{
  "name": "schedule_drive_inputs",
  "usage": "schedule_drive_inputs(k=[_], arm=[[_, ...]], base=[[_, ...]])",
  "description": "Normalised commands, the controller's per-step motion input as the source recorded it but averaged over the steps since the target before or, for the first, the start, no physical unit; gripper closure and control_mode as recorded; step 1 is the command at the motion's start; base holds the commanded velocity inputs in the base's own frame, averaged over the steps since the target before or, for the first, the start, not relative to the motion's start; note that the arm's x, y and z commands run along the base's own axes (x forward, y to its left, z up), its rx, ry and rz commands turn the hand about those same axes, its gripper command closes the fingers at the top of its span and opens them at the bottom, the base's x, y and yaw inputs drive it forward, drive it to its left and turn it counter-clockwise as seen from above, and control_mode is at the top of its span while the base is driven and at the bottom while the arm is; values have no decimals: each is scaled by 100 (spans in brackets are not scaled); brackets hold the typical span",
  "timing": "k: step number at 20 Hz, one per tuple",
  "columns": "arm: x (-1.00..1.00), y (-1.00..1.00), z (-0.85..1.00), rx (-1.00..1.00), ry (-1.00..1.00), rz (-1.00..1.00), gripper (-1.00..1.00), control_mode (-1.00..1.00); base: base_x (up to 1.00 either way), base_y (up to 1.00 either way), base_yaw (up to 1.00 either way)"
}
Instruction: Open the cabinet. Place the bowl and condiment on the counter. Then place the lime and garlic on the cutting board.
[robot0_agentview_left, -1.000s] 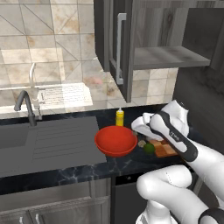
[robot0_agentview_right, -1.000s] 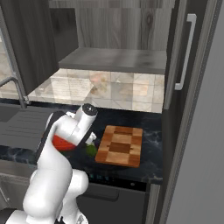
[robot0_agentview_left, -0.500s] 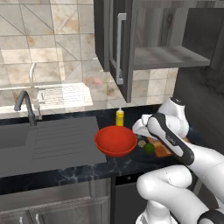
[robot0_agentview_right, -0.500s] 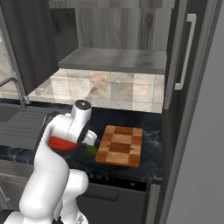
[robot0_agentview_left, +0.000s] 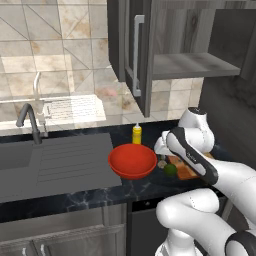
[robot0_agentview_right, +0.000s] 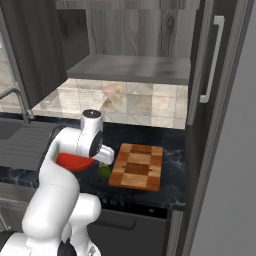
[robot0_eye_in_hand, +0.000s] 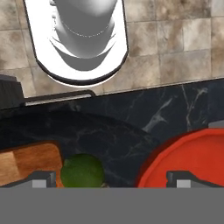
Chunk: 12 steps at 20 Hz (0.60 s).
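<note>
My gripper (robot0_eye_in_hand: 111, 178) hangs with its jaws wide apart, holding nothing. Below it, the small dark green lime (robot0_eye_in_hand: 82, 172) lies on the black marble-look counter (robot0_eye_in_hand: 131, 127), between the checkered wooden cutting board (robot0_eye_in_hand: 27, 165) and the glossy red bowl (robot0_eye_in_hand: 188, 155).

In the left base view the arm's wrist has risen and shifted a little toward upper left, above the lime (robot0_agentview_left: 170, 169) and cutting board (robot0_agentview_left: 186, 169).

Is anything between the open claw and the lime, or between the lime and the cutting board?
Nothing visible. The small dark green lime lies on the black marble counter between the open claw fingertips, beside the checkered wooden cutting board edge. The glossy red bowl sits on its other side.
</note>
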Motion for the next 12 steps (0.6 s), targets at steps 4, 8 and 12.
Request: schedule_drive_inputs(k=[4,8,12], arm=[[-11,-5,-7,-8,1,0,-100,-100],[-1,-1,-12,-5,0,0,-100,-100],[0,-7,-12,-4,0,0,-100,-100]], base=[[0,0,0],[0,0,0],[0,0,0]])
